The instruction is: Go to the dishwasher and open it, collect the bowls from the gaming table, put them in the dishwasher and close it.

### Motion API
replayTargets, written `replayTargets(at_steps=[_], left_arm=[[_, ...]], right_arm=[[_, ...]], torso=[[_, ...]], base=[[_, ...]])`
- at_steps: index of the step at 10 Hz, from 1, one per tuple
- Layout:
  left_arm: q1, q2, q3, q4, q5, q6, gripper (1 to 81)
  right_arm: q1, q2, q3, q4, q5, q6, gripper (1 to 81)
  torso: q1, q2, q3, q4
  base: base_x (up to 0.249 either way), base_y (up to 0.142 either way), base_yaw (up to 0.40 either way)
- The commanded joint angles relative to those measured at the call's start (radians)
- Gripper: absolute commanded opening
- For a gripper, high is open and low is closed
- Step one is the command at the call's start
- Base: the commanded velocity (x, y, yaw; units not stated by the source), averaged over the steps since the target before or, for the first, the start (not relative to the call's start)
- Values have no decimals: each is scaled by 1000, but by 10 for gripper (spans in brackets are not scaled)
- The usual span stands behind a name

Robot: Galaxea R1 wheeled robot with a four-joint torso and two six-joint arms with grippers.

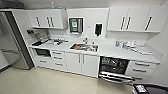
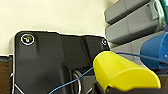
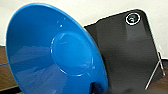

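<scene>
Under the tabletop at the right, the dishwasher (image 1: 113,66) stands open. Left claw grips a yellow bowl (image 2: 122,72), right claw a blue bowl (image 3: 50,50). Approach squarely, bowls kept level.

A blue bowl (image 3: 53,55) sat tilted on its edge right up against the wrist, its hollow inside (a round flat base ringed by glossy walls) turned to the camera. A black panel lay beyond it, well clear of the pincer.
</scene>
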State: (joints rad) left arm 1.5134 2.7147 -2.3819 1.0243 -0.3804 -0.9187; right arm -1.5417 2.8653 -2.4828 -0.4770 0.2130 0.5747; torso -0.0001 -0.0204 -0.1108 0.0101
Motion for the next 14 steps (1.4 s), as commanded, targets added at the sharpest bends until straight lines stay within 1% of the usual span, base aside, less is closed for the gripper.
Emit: replayTargets(at_steps=[1,3,14], left_arm=[[-35,-21,10,10,15,0,10],[-35,-21,10,10,8,0,10],[-35,-21,10,11,8,0,10]], right_arm=[[24,2,26,-37,-41,-15,10],[22,1,26,-35,-41,-15,10],[21,1,22,-35,-40,-15,10]], torso=[[0,0,0,0],[0,0,0,0],[0,0,0,0]], base=[[136,0,0],[138,0,0],[143,0,0]])
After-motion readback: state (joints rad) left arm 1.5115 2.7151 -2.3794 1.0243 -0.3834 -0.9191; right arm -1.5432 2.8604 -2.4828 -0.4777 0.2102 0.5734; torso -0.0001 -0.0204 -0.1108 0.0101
